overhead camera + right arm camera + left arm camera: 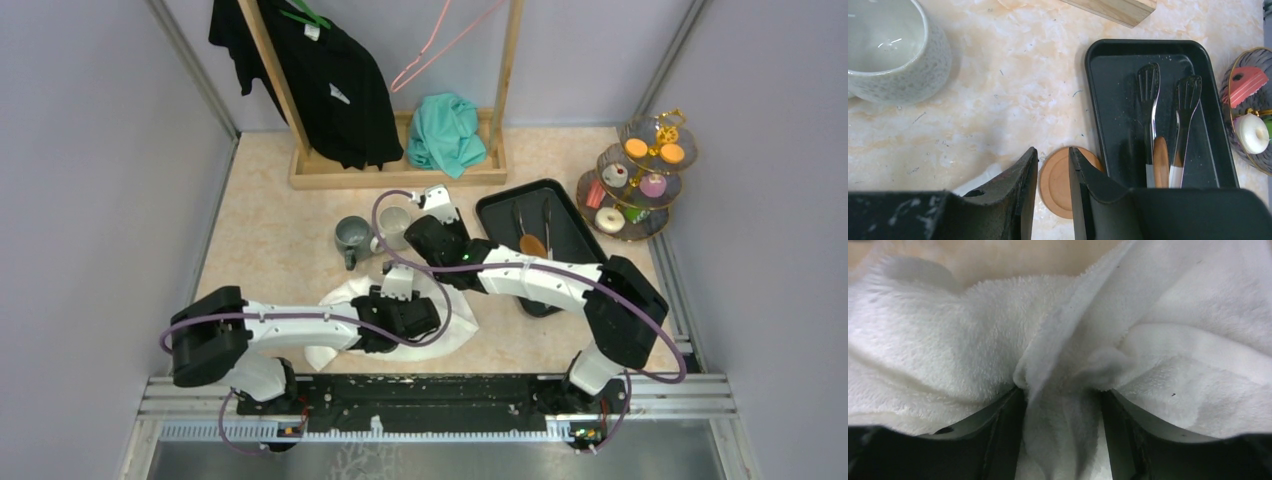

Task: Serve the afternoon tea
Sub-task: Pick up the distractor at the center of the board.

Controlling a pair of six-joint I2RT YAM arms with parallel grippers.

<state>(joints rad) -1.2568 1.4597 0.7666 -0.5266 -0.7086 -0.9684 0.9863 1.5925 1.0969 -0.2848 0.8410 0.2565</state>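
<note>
The left gripper (1062,390) has its jaws spread, with a raised fold of the white towel (973,340) standing loosely between them and not squeezed flat. That suits either taking a pinch or letting one go, and I cannot tell which. The towel lies rumpled on the table (270,200) at the near edge, probably as a cloth for the service to be set on.

The right gripper (1053,152) has its jaws a little apart and holds nothing. It hangs over a round wooden coaster (1055,185) that lies flat just beside the black tray (500,215), probably lined up to pick up the tray by its rim. The metal tongs (1148,115) lie in the tray with a brown wooden piece between their handles.

A pale speckled mug (893,55) stands to the left of the right gripper, next to a darker grey mug (352,238).

The three-tier glass stand (668,121) sits well apart at the far right corner, beyond the tray. Its orange discs (637,148), doughnuts and other sweets are on their tiers, so serving looks barely begun
</note>
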